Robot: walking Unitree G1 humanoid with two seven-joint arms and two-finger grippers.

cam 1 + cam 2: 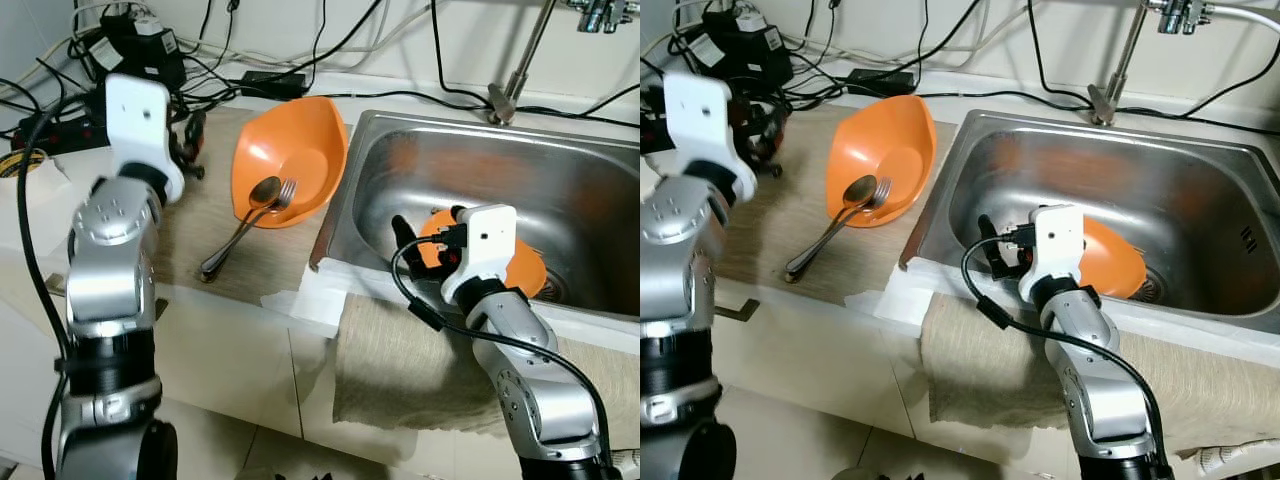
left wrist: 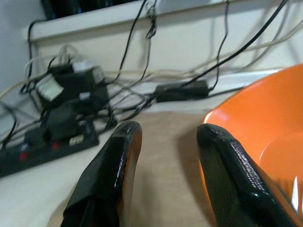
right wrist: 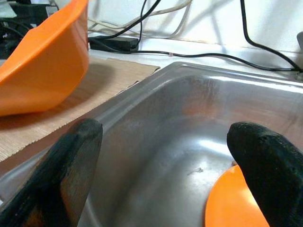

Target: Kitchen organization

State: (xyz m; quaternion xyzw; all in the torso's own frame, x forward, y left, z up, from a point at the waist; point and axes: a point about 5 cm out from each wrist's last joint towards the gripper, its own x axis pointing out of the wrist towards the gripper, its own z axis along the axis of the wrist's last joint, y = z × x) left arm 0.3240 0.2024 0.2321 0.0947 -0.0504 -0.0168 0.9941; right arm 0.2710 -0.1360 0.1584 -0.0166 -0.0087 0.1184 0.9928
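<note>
The right gripper [image 1: 420,243] is held above the stainless steel sink [image 1: 560,180], over its near edge, with its two black fingers [image 3: 71,170] spread wide and nothing between them. Below it, on the sink floor and partly hidden behind the wrist, lies a shallow orange plastic dish [image 1: 1112,258], close to the drain. The gripper is above that dish but is not seen gripping it, so I judge this item is still waiting to be lifted out, or has just been set down there; the pictures do not settle which.

The left gripper [image 2: 163,175] is raised above the table [image 1: 210,220] to the left of the sink, its fingers apart and holding nothing. Its wrist view looks along the tabletop toward the rim of a deep orange plastic bowl [image 1: 290,160], which sits near but apart from the fingers. That bowl rests tilted on the table, close to the sink's left edge. A metal spoon [image 1: 262,192] and a metal fork [image 1: 284,192] lie with their heads in the bowl and their handles running out over its rim onto the table.

As a judgement, the organizing is at an early or middle stage: bowl, cutlery and dish are all loose, and neither gripper has taken hold of anything. A tangle of black cables and a power strip [image 2: 42,151] crowds the back of the table.
</note>
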